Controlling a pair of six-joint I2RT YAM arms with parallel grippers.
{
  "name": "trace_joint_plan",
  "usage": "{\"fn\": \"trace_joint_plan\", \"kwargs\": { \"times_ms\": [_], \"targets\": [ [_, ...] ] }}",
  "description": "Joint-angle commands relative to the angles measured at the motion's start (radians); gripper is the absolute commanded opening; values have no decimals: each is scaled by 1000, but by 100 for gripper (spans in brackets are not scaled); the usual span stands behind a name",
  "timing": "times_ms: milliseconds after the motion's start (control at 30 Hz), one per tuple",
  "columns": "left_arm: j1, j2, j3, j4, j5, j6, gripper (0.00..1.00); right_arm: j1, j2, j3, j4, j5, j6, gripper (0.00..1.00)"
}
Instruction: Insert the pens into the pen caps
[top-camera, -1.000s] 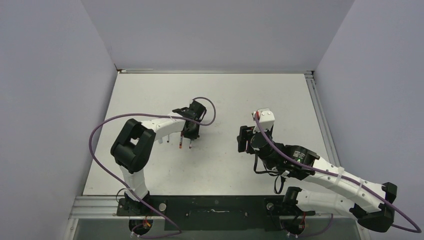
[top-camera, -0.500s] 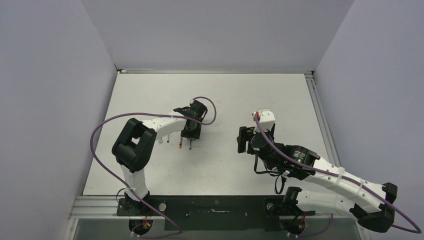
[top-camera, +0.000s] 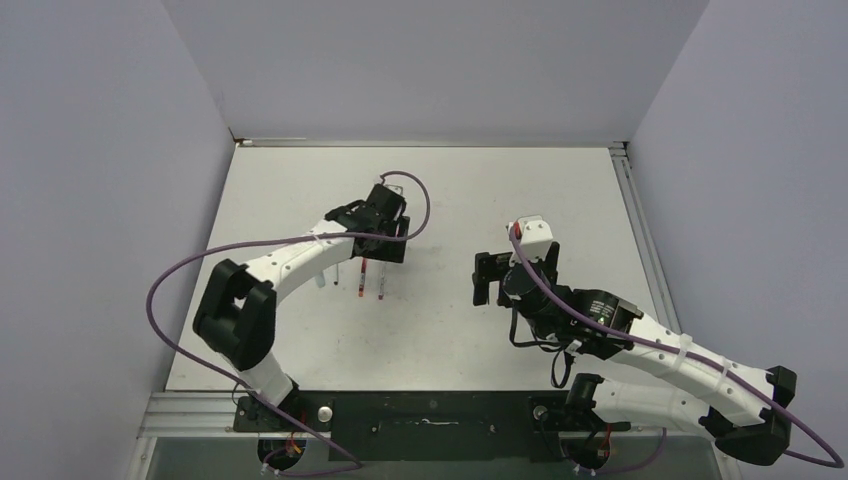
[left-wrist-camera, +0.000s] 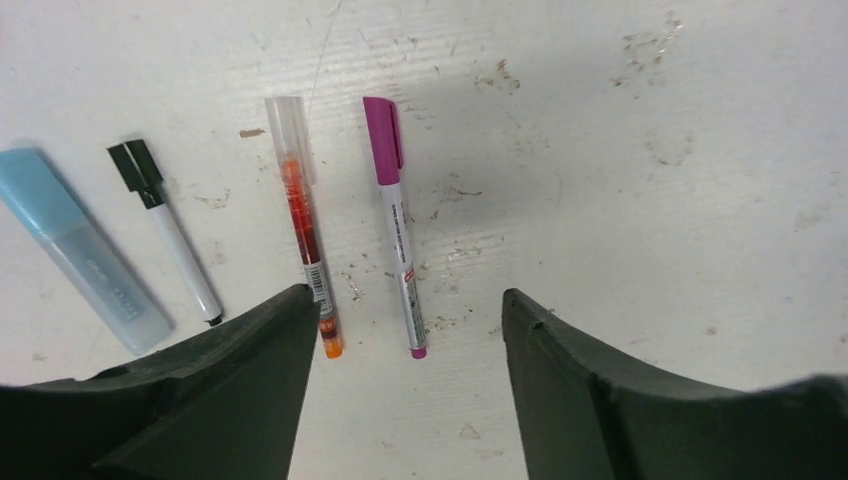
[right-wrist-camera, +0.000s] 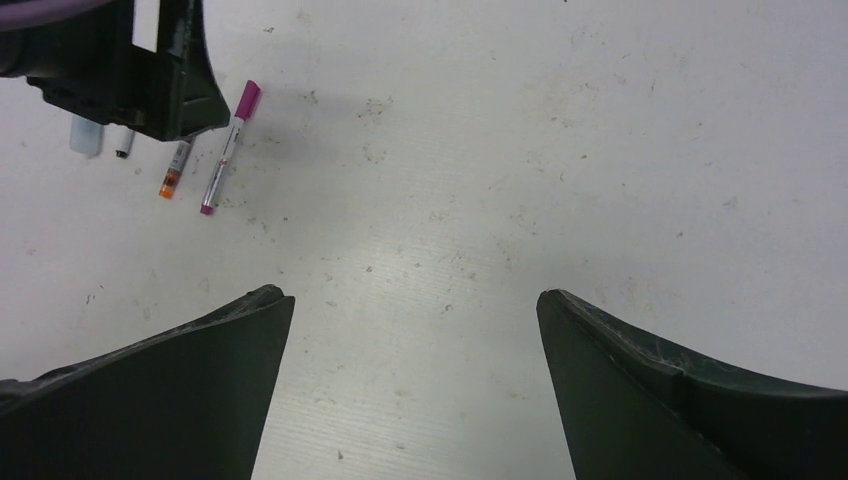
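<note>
My left jaws stand apart and empty above four pens lying side by side on the surface (left-wrist-camera: 650, 200), left of centre: pale blue marker (left-wrist-camera: 80, 250), black-capped pen (left-wrist-camera: 172, 240), red pen (left-wrist-camera: 305, 225), magenta-capped pen (left-wrist-camera: 396, 230). My right jaws gape wide, also empty.

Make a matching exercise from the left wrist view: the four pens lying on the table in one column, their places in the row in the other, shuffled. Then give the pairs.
Column one
1. pale blue highlighter
2. black-capped pen
3. clear-capped orange pen
4. magenta-capped pen

Column two
A. farthest right
B. second from left
C. farthest left
D. third from left

Pairs: 1-C, 2-B, 3-D, 4-A
</note>
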Motion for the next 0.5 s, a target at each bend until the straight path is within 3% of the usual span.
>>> {"fn": "trace_joint_plan", "kwargs": {
  "times_ms": [0,33,100,133,467],
  "targets": [
    [-5,-150,34,21,19,44,70,-6,-12,49,-1,51,-1,95],
    [-5,-174,28,26,30,54,79,-6,-13,51,0,53,1,94],
    [-5,-222,13,36,44,69,86,-5,-14,56,-1,57,7,91],
    [-5,-248,6,39,48,75,98,-5,-15,58,0,60,10,90],
    [-3,-574,-196,143,171,110,96,-7,-12,67,-19,121,79,90]
  ]
}}
